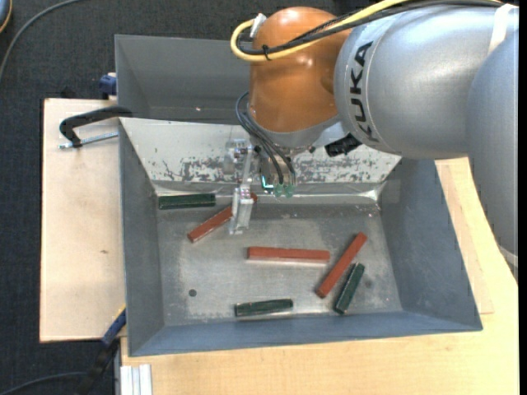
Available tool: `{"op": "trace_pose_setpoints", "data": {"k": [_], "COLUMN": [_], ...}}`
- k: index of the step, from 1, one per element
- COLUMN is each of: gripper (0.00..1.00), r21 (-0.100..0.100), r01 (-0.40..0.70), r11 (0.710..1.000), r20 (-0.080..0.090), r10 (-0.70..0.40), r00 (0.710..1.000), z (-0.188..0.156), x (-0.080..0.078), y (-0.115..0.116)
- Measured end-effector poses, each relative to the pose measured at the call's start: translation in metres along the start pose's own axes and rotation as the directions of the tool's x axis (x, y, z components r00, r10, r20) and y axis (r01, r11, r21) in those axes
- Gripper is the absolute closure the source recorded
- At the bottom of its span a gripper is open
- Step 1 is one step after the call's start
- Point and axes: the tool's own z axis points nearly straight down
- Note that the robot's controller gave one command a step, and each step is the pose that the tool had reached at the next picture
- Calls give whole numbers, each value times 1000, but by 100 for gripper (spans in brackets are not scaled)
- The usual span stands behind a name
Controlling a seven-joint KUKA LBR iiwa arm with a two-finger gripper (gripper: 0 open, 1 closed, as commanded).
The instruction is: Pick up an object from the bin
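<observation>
Judging by the layout, in the approach-and-grasp step, with nothing lifted yet. Low over the upper-left part of the grey bin (136,253) with the gripper (242,219), right at the upper-right end of a slanted red-brown bar (207,225); touching or just short of it, impossible to say. Impossible also to tell the state of the jaws, spread or pressed together, from this angle. Next, probably: straddling that end across its narrow width, closing firmly, then rising straight up, clear of the back wall close behind. Worth watching for a pinch so near the end, likely to let the bar swing or slip. As for the bar itself: short, flat, straight-edged, brick-red, lying on the floor, lower end toward the frame's left, just below a dark green bar (187,202) of like shape. Well apart, toward centre and lower right: a level red-brown bar (288,255), a leaning red-brown bar (341,276) beside a second green bar (348,287), and a third green bar (263,307).
</observation>
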Motion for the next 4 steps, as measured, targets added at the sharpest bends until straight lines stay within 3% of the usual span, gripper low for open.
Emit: {"op": "trace_pose_setpoints", "data": {"k": [1, 2, 3, 4], "gripper": [0, 0, 100, 100], "r21": [-1, 2, -2, -3], "r01": [-77, -128, -124, -48], "r11": [997, 992, 992, 999], "r20": [5, -1, 5, 19], "r10": [77, 128, 124, 48], "r00": [997, 992, 992, 999], "z": [139, 138, 137, -9], "x": [1, 73, 71, 57], "y": [-25, -77, -74, -62]}}
